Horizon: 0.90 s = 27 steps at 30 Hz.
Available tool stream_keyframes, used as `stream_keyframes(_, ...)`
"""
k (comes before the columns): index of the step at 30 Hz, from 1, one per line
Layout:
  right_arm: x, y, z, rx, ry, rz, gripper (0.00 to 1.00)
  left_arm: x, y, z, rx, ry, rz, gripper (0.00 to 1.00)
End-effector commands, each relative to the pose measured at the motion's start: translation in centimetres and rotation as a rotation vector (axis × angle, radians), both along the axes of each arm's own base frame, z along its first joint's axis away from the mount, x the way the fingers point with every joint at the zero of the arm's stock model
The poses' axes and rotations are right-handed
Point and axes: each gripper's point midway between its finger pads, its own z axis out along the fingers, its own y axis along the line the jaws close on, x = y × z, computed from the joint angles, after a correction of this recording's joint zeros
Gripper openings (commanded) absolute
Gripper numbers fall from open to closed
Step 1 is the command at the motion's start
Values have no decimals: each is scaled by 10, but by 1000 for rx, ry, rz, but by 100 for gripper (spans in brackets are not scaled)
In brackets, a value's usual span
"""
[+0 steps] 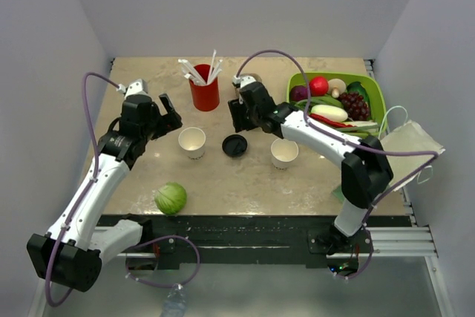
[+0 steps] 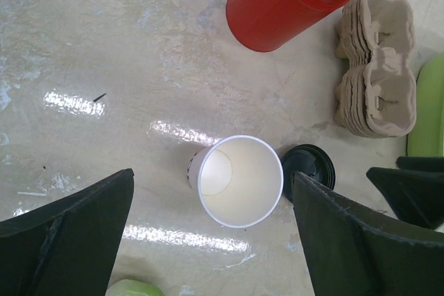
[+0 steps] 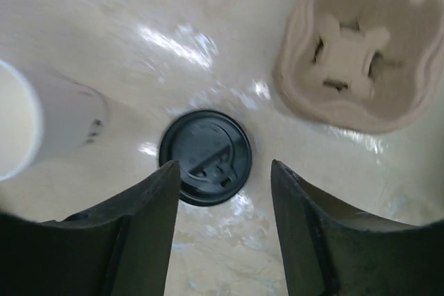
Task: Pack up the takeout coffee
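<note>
Notably, the black lid [image 1: 234, 145] lies beside an open cup [image 1: 192, 141].

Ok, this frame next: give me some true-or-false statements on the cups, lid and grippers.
1. The black lid sits on a cup. False: it lies flat on the table between two white paper cups.
2. Both white paper cups are lidless. True.
3. The red cup holds white straws. True.
4. The right gripper is open above the black lid. True.
5. The left gripper grips the red cup. False: it is open, holding nothing.
</note>
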Motion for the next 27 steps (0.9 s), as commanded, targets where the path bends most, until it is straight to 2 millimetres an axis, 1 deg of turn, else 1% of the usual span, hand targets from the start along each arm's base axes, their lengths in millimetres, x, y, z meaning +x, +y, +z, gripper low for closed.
stream_keyframes(1, 2, -23, -18, -49, 71, -205, 54, 9, -1, 8, -6, -34, -6, 99)
stream_keyframes(3, 4, -21, -22, -36, 78, -218, 51, 9, -1, 9, -5, -35, -3, 100)
stream_keyframes(4, 4, -19, -32, -46, 95, -221, 50, 9, 0, 9, -6, -35, 0, 100)
stream_keyframes(5, 6, -23, -35, -64, 99, -244, 48, 9, 0, 9, -6, -33, 2, 100)
stream_keyframes(6, 6, -23, -39, -69, 106, -260, 43, 9, 0, 9, -7, -33, 2, 100)
stream_keyframes(8, 6, -24, -55, -95, 133, -274, 40, 8, 0, 9, -6, -33, 2, 100)
stream_keyframes(9, 6, -23, -59, -93, 141, -269, 38, 8, 0, 9, -4, -34, 4, 100)
stream_keyframes(11, 5, -19, -69, -96, 163, -256, 38, 8, 1, 11, -3, -40, 6, 100)
stream_keyframes(15, 4, -15, -78, -100, 183, -244, 36, 8, 1, 11, -4, -39, 6, 100)
stream_keyframes(20, -1, -19, -94, -125, 214, -251, 30, 8, 1, 8, -6, -31, 9, 100)
stream_keyframes(27, -2, -19, -113, -123, 242, -287, 28, 8, 2, 8, -2, -32, 14, 100)
